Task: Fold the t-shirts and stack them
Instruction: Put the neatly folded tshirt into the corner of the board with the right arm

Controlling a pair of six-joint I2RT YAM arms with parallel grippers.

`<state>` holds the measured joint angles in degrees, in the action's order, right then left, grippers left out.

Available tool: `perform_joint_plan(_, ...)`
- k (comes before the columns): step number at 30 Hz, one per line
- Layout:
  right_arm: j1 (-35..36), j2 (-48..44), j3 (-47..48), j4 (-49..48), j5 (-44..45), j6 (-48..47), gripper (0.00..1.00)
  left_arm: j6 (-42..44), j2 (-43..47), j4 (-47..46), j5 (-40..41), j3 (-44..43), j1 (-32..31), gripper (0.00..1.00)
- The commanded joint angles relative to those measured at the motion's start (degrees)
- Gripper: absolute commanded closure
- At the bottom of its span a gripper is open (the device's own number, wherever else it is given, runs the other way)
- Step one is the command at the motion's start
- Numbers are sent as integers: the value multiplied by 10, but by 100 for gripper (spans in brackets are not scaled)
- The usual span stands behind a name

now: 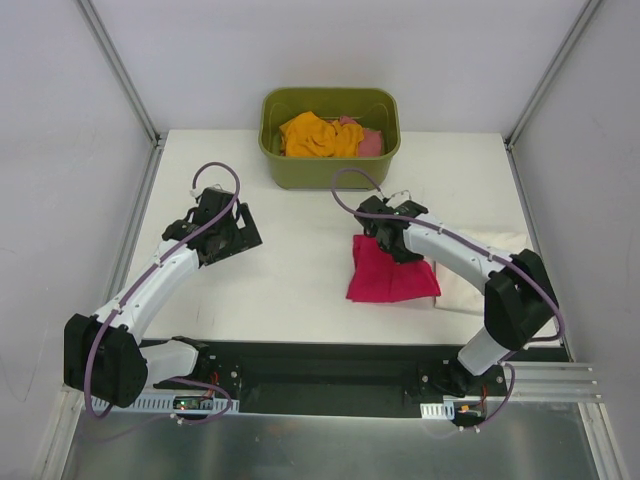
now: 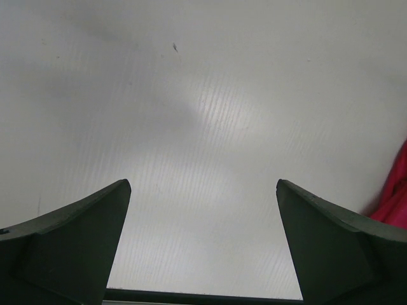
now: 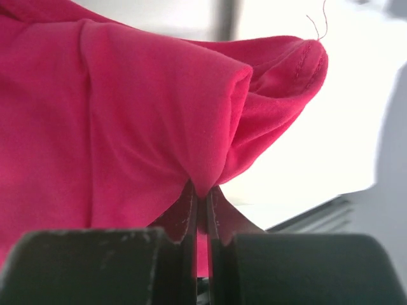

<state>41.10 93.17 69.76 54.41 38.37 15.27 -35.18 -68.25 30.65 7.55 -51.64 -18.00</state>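
A crimson-pink t-shirt [image 1: 392,277] lies folded on the table right of centre, partly over a cream-white t-shirt [image 1: 485,275]. My right gripper [image 1: 386,243] sits at the crimson shirt's far right edge. In the right wrist view the gripper [image 3: 202,190] is shut, pinching a fold of that shirt [image 3: 127,108] that bunches up above the fingers. My left gripper [image 1: 238,233] hovers over bare table to the left. Its fingers stand wide open with nothing between them [image 2: 202,184], and a sliver of crimson cloth [image 2: 397,198] shows at the right edge. An orange t-shirt [image 1: 318,136] and a salmon-pink one [image 1: 370,142] lie crumpled in the tub.
The olive-green tub [image 1: 330,172] stands at the back centre of the white table [image 1: 290,280]. Grey walls with metal rails enclose the table on the left, right and back. The arms' black base plate [image 1: 330,365] runs along the near edge.
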Motion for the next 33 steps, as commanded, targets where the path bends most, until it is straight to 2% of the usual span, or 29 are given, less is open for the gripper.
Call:
perform_joint_plan(1,-23,-38,22,53,98,-105,99,6,-8,-12,6,-30,-1,1)
perform_joint_plan(5,-32,-61,16,41,133,-175,99,8,-14,-15,7,-37,-1,1)
perform_joint_plan(10,-49,-92,20,44,116,-232,99,8,-28,-17,4,-58,-1,1)
perform_joint_plan(21,-92,-166,57,119,67,-247,99,14,-54,-17,12,-85,0,1)
perform_joint_plan(26,-96,-188,75,136,78,-249,99,15,-65,-17,6,-91,0,1)
perform_joint_plan(33,-100,-210,106,146,43,-253,99,13,-68,-17,0,-93,0,1)
